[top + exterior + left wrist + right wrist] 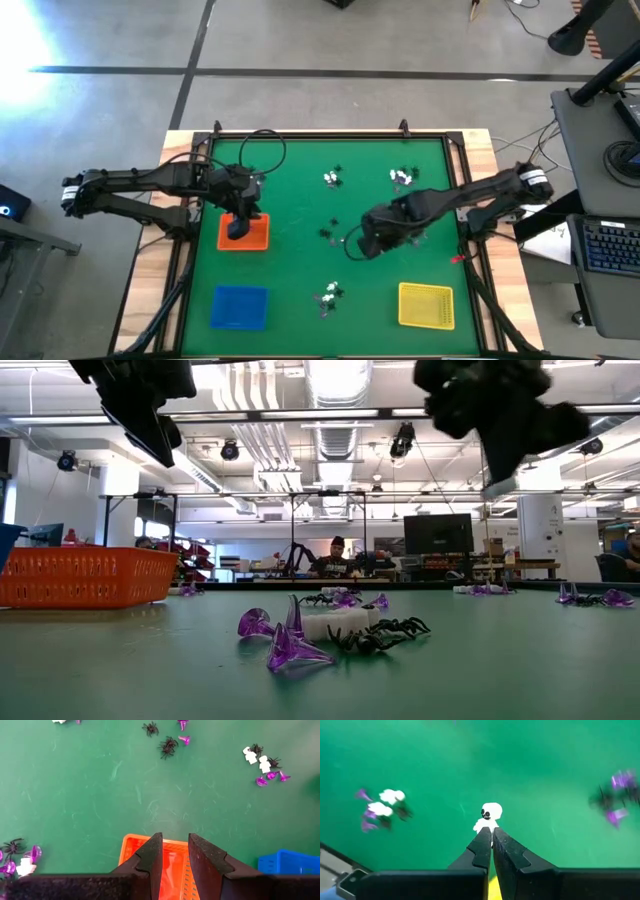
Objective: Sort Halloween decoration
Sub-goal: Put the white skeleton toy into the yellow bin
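Observation:
My right gripper (491,834) is shut on a tiny white ghost-like trinket (489,816) above the mat's middle; it also shows in the high view (368,243). My left gripper (175,851) hangs open and empty over the orange tray (131,851), and shows there in the high view (238,228) too. Loose white, black and purple trinkets lie on the green mat in clusters: far middle (333,178), far right (403,176), centre (328,233) and near middle (330,295). The near cluster shows close up in the low view (335,632). My right gripper pinches the white trinket's lower end (485,826) between its two fingertips. The round head with dark eyes (492,812) sticks out beyond the tips. The fingers point down from above, and the trinket is lifted clear of the mat.
An orange tray (256,240) sits at mid left, a blue tray (240,306) at near left and a yellow tray (426,305) at near right. A black frame (330,137) edges the mat. People sit at desks in the room behind (337,556).

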